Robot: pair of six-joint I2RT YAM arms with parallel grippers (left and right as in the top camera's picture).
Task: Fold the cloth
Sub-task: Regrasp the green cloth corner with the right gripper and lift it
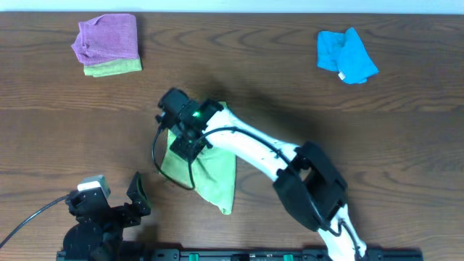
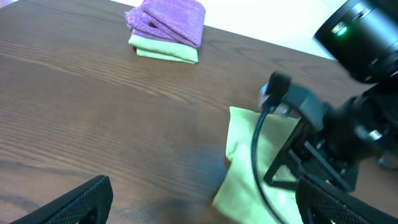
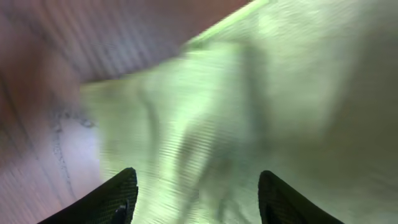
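Note:
The cloth [image 1: 214, 174] is a lime-green piece lying partly folded in the middle of the table, with a long point reaching toward the front edge. My right gripper [image 1: 185, 145] hangs over its left part. In the right wrist view the two fingers of the right gripper [image 3: 196, 183] stand apart, with blurred cloth [image 3: 249, 93] just beneath them and nothing pinched between them. My left gripper [image 1: 138, 194] rests open near the front left, short of the cloth. The left wrist view shows the left gripper [image 2: 202, 196] with bare wood between its fingers and the cloth [image 2: 245, 155] ahead to the right.
A folded purple cloth [image 1: 109, 38] lies on a folded green cloth [image 1: 114, 68] at the back left. At the back right sits a crumpled bright blue cloth [image 1: 346, 55]. The right arm [image 1: 254, 148] stretches across the table from the front right.

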